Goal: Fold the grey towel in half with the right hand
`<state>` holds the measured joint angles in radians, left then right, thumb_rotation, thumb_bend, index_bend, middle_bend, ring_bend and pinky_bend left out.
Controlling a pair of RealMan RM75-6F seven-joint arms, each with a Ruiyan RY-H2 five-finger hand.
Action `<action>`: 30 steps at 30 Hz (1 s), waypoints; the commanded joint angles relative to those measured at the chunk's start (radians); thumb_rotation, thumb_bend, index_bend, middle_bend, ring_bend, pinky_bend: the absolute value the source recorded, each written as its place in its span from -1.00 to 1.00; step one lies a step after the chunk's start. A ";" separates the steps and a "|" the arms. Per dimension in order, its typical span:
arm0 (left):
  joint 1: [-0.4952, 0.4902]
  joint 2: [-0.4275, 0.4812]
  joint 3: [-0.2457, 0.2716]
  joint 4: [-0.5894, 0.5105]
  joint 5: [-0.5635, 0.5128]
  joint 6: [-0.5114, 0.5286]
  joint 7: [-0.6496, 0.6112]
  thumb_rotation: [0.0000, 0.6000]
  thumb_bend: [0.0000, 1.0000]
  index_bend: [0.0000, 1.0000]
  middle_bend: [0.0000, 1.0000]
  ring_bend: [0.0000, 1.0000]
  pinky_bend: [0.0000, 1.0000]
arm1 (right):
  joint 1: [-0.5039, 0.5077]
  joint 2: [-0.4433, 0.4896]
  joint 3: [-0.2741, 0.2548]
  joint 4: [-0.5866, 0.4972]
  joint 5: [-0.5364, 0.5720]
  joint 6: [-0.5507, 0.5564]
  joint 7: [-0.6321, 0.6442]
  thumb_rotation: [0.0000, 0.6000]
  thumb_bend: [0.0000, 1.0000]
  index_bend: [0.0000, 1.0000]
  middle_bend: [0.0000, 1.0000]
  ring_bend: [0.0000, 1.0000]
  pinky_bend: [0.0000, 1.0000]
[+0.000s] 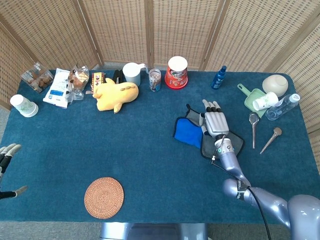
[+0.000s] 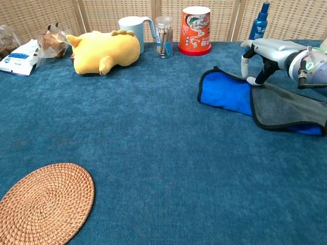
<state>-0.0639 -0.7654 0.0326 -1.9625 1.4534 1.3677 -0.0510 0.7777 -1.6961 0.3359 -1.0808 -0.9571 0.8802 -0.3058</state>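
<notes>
Your right hand (image 1: 215, 122) lies palm-down on the towel (image 2: 286, 107), fingers curved, tips pressing the soft grey cloth, pinching its edge between thumb and finger. The towel sits right of the worktop's (image 1: 125, 145) centre, its blue underside folded out leftward. Your left hand (image 1: 6, 155) hangs open at the left edge.

Right hand (image 1: 216, 123) is palm-down on the grey towel (image 1: 231, 141), index finger bent down toward the thumb, the others pointing away, with the blue underside flopped out to its left. Left hand (image 1: 7, 154) sits at the counter (image 1: 125, 150) edge, fingers apart, holding nothing. Woven coaster (image 1: 103, 197) up front.
</notes>
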 commanded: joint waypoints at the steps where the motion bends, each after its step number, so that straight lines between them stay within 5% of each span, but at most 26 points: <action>1: 0.000 0.000 0.000 0.000 -0.001 -0.001 0.001 1.00 -0.69 -1.00 -1.00 -1.00 -1.00 | 0.005 -0.002 0.000 0.011 0.004 -0.004 0.001 1.00 -0.04 0.20 -1.00 -1.00 -1.00; 10: 0.000 0.002 0.000 -0.001 -0.001 -0.001 -0.005 1.00 -0.69 -1.00 -1.00 -1.00 -1.00 | 0.009 -0.004 0.008 0.030 0.022 -0.002 0.016 1.00 -0.09 -0.06 -1.00 -1.00 -1.00; 17: 0.003 0.006 0.003 -0.002 0.007 0.003 -0.013 1.00 -0.69 -1.00 -1.00 -1.00 -1.00 | 0.003 0.019 0.006 0.002 0.054 -0.001 -0.010 1.00 -0.11 -0.79 -1.00 -1.00 -1.00; 25: 0.006 0.008 0.005 -0.003 0.015 0.008 -0.017 1.00 -0.69 -1.00 -1.00 -1.00 -1.00 | -0.023 0.073 -0.012 -0.093 0.018 0.050 -0.011 1.00 -0.10 -0.98 -1.00 -1.00 -1.00; 28: 0.005 0.008 0.006 -0.003 0.018 0.006 -0.014 1.00 -0.69 -1.00 -1.00 -1.00 -1.00 | -0.031 0.104 -0.023 -0.128 0.014 0.053 -0.025 1.00 -0.37 -1.00 -1.00 -1.00 -1.00; 30: 0.006 0.008 0.008 -0.005 0.023 0.006 -0.012 1.00 -0.69 -1.00 -1.00 -1.00 -1.00 | -0.033 0.119 -0.025 -0.138 0.029 0.053 -0.047 1.00 -0.79 -1.00 -1.00 -1.00 -1.00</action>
<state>-0.0583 -0.7572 0.0402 -1.9672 1.4755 1.3733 -0.0638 0.7490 -1.5882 0.3153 -1.2114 -0.9359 0.9304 -0.3383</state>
